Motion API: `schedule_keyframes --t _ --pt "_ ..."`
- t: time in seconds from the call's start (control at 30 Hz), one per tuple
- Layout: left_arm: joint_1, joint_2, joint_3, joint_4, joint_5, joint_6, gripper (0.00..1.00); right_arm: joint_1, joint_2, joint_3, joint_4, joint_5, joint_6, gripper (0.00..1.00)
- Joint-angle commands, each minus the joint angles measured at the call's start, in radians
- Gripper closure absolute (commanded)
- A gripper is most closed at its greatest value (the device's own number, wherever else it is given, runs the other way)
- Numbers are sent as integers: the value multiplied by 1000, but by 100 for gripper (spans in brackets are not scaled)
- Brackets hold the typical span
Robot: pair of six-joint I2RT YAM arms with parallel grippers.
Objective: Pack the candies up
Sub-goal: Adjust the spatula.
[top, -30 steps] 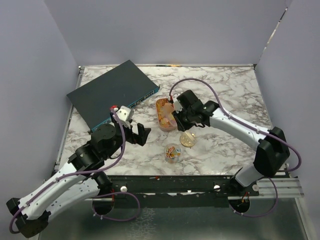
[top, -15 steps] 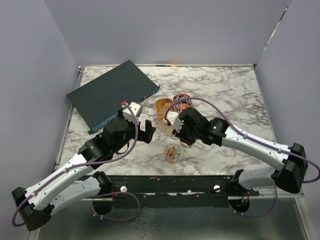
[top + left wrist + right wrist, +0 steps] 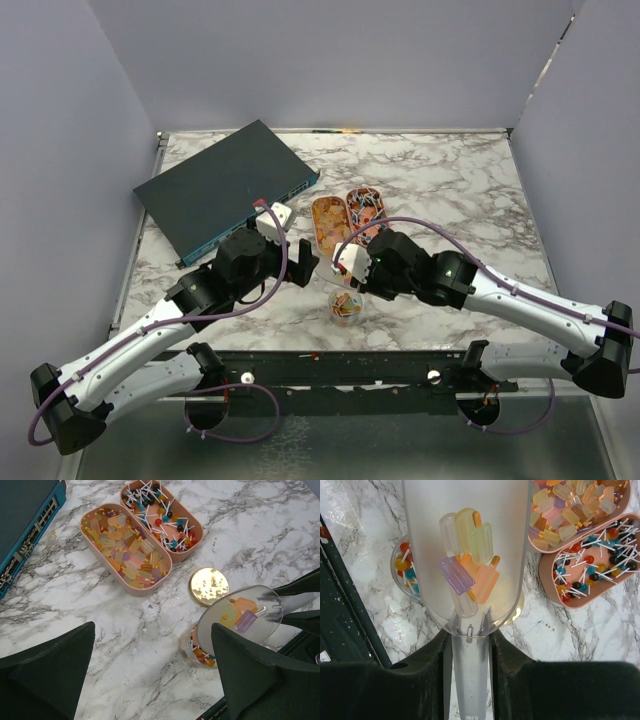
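Candies [image 3: 469, 562] heaped in clear scoop [image 3: 470, 510], right gripper [image 3: 468, 645] clamped on its handle just above small cup [image 3: 189, 646], gold lid [image 3: 209, 586] beside it, more in peach trays [image 3: 141, 591], left gripper [image 3: 152, 670] spread wide, holding nothing

Bright, even light fell from overhead, leaving only soft, short shadows beneath the arms [image 3: 150, 340] on the marble table [image 3: 450, 170]. The gold lid [image 3: 209, 586] carried a mottled glare. In the wrist views the dark fingers [image 3: 45, 670] at 6 o'clock were blurred; the candies [image 3: 127, 550] and scoop [image 3: 465, 540] were sharp.
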Motion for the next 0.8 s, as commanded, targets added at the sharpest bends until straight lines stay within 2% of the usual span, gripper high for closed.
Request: schedule_keyframes --t 0.0,0.4,0.77 --pt "0 6 12 20 42 -9 1 11 -35 24 -20 19 -32 99" --pt "-1 -5 -14 25 34 -5 1 11 -164 12 29 -33 -57 100" --pt "-1 -15 -26 24 36 -5 1 11 -362 -116 225 -131 -117 100"
